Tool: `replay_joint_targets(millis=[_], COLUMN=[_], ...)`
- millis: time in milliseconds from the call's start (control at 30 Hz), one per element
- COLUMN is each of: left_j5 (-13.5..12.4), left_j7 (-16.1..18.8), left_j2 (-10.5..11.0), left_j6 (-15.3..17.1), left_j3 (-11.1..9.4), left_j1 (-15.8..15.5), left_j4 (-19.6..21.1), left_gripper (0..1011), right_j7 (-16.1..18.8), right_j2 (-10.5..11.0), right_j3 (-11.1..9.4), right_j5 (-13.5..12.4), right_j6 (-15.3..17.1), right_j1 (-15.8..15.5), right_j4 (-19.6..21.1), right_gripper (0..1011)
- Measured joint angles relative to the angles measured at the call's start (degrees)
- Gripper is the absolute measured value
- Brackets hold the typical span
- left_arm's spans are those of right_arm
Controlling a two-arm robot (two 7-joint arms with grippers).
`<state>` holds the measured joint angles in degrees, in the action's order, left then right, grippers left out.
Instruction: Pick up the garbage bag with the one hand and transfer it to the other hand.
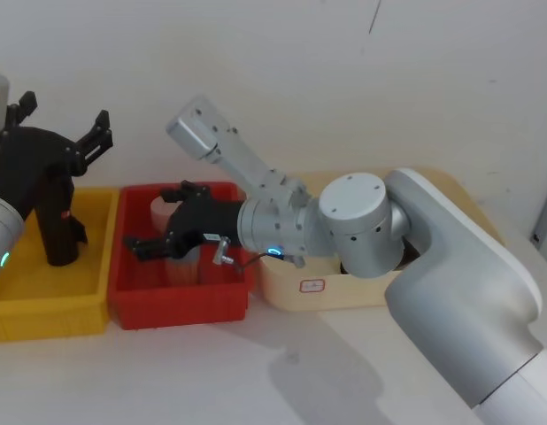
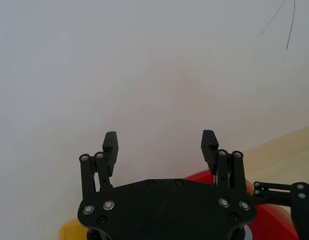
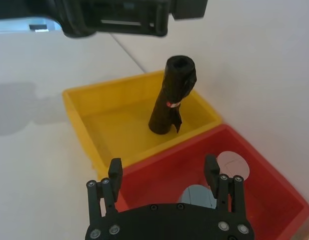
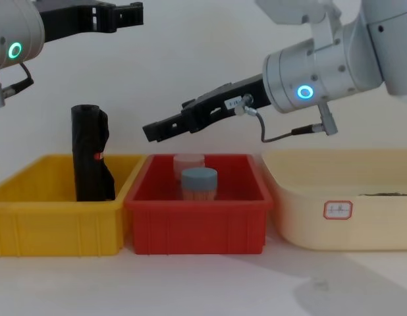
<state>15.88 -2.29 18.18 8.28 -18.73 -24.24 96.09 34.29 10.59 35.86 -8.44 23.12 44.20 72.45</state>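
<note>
Bright, even, diffuse light. Soft grey shadows fall on the white counter (image 1: 291, 354): at six o'clock in the head view, at nine o'clock in the right wrist view.

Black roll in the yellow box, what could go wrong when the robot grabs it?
The roll stands upright in the yellow box, so the open left end effector, higher up, might knock it over coming down. Its shiny plastic might slip out. The open right end effector hangs over the red box nearby, so the arms might bump.
</note>
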Motion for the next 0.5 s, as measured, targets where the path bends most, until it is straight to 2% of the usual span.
replay_joint_targets(millis=[500], left_j5=[0.0], left_j7=[0.0], left_j2=[0.0], left_j6=[0.0], left_j3=[0.0], left_j1=[0.0], left_j4=[0.0], left_gripper=[1001], right_j7=[-1.68], right_j2=[-1.68], right_j3=[1.82], right_j5=[1.44], right_j6=[-1.37], right_j1=[2.39], right_j4=[-5.8], right_gripper=[1001])
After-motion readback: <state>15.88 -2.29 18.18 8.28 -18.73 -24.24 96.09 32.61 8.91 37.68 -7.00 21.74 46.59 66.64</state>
